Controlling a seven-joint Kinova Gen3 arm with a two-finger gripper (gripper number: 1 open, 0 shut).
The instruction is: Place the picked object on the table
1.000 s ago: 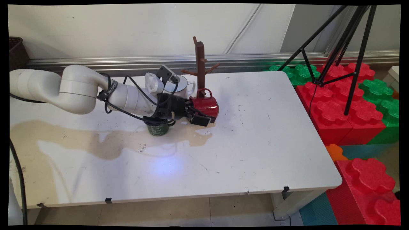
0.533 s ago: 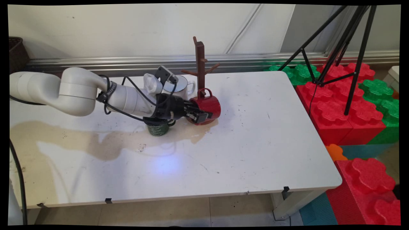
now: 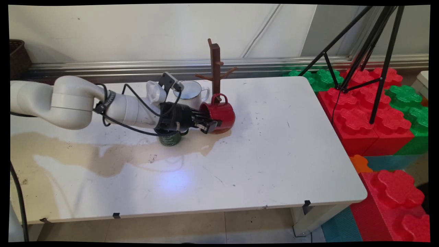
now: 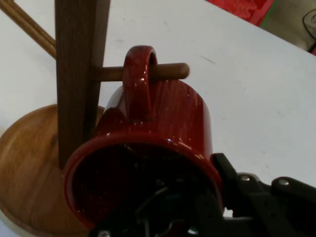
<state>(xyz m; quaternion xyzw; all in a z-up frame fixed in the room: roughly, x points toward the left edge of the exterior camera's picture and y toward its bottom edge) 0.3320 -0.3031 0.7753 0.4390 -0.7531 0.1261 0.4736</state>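
- Main view: a large white rectangular table [image 3: 274, 144] is seen from above its near side, with a broad pale-brown shadow spread across its left half.
- A white robot arm [image 3: 103, 106] is stretched low across the table from the left, with black cables looped along it.
- A dark brown wooden mug tree with an upright post, side pegs and a round wooden base [image 4: 79, 74] is stood near the table's far edge.
- A glossy red ceramic mug with a loop handle [image 3: 221, 113] is hung sideways low on the tree; in the hand view its handle [image 4: 140, 81] is seen threaded over a low peg, and its open mouth is turned toward the camera.
- The mug is judged stiff, fairly heavy, smooth enough to slip and breakable if knocked; the rim wall is judged the soundest place to take it, as the handle is occupied by the peg.
- A white enamel-looking mug [image 3: 188, 94] is stood just behind the wrist, and a dark green printed mug [image 3: 169, 139] is stood beneath it, partly hidden.
- The black two-finger gripper [image 3: 207, 124] is placed at the red mug's rim, one finger appearing inside the mouth and the other [image 4: 237, 190] against the outer wall; whether the wall is actually pinched or the fingers are eased off cannot be told.
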